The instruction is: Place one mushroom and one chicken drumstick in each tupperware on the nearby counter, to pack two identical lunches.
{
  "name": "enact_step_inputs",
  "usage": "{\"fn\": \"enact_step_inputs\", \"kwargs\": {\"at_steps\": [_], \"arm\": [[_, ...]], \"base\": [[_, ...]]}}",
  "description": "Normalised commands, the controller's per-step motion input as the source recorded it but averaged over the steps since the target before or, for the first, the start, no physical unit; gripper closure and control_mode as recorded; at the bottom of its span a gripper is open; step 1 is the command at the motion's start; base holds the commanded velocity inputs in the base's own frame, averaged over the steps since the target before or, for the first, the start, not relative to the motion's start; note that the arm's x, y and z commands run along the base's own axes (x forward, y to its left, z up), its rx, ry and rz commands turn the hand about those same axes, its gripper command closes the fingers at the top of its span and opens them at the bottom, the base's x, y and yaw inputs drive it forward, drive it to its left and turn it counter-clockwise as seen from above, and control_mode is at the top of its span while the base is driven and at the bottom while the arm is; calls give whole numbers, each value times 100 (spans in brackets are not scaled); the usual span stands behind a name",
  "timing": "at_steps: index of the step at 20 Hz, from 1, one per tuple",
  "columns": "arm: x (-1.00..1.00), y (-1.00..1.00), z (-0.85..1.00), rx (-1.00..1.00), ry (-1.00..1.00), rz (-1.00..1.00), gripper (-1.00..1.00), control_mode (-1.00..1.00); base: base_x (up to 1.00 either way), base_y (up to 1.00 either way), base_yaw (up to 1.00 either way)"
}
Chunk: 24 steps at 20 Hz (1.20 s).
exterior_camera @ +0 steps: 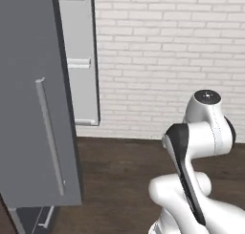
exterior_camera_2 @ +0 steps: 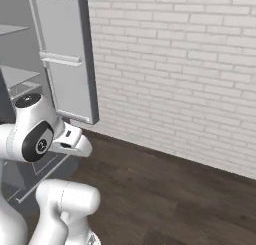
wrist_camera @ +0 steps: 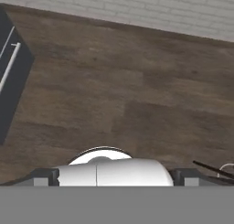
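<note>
While my hand camera looks straight down at dark wooden floor [wrist_camera: 137, 95], I've got nothing of the lunch job in front of me: no mushroom, no drumstick, no tub, no counter anywhere I can see. So which way they lie from my gripper, or how their long axes run, I simply cannot say from here, and how they look stays an open question too.

What I do have: a tall grey fridge door [exterior_camera: 33, 109] swung open on my left with its long bar handle [exterior_camera: 50, 137], bare shelves behind it in the right base view, and a white brick wall [exterior_camera_2: 175, 74] dead ahead. My arm is folded up close to the base, hand pointing at the floor. My jaws stand wide apart, holding nothing.

My reckoning: the base has to turn or drive to find the food and the counter before any reach makes sense.
</note>
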Motion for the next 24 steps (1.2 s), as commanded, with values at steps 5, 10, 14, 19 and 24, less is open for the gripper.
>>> {"fn": "enact_step_inputs", "kwargs": {"at_steps": [5,10,14,19,24], "arm": [[0,0,0,0,0,0,-100,100],[0,0,0,0,0,0,-100,100],[0,0,0,0,0,0,-100,100],[0,0,0,0,0,0,-100,100],[0,0,0,0,0,0,-100,100]], "base": [[82,-25,7],[100,-10,52],[100,-36,75],[77,-29,82],[50,-20,81]]}}
